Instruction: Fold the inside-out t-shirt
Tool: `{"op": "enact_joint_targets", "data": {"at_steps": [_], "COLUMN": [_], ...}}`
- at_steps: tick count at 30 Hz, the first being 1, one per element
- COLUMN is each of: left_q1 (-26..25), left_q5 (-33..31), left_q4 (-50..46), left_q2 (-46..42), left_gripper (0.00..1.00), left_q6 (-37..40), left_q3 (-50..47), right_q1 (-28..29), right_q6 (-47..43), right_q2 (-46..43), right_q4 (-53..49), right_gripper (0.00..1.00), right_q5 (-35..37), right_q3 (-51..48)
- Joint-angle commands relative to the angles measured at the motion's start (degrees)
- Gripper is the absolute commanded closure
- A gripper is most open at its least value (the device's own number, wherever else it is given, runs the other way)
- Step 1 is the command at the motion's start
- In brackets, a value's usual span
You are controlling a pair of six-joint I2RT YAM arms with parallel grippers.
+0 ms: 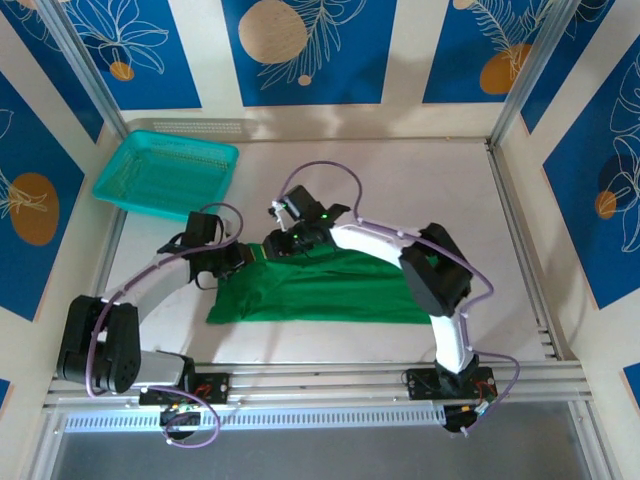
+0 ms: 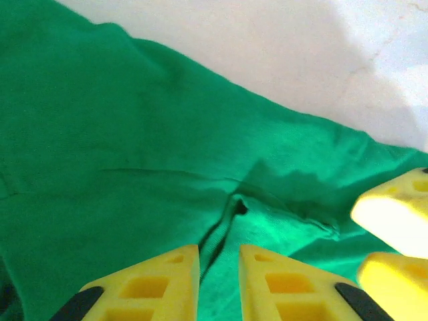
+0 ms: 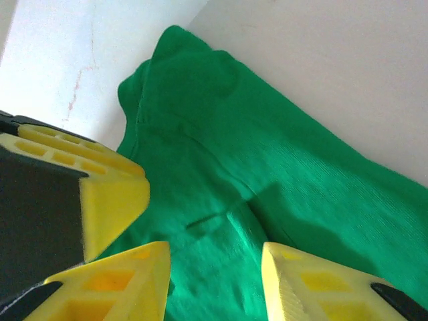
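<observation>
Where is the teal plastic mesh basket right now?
Top view: the teal plastic mesh basket sits at the far left, apart from the bright green cloth t-shirt.

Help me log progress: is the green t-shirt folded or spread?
Partly folded: the green t-shirt lies as a narrow band, no sleeves spread, one layer edge overlapping another.

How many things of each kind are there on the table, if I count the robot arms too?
Green t-shirt: 1
Teal mesh basket: 1
Robot arms: 2 (left arm, right arm)
Total: 4
</observation>
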Motion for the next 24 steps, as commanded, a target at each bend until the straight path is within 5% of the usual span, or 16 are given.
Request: {"op": "enact_joint_targets", "data": {"at_steps": [1,10,18,24], "left_q1": [0.4,0.4,0.5,0.7], "left_q5": [-3.8,-6.5,-8.0,-8.1], "left_q4": [2.5,4.1,2.8,2.9], "left_q2": [1.8,7.6,8.7,8.1], "left_gripper": [0.78,0.78,0.79,0.79], "left_q6": [-1.0,-1.6,-0.6,-0.7], "left_q3": [-1.8,-3.3,-3.8,-4.7], "right_q1": [-0.1,1.7,1.7,2.1], "right_q6": [-4.5,-6.0,-9.5,-13.9], "right_q2": [3.9,8.2,5.0,1.1], "right_q4": [-4.1,-3.2,0.4,0.3], "right_gripper": [0.58,0.63,1.00,1.00], "right_q5": [-1.4,-7.4,-9.1,-5.0], "right_q3": [4.9,5.7,0.7,-3.6]}}
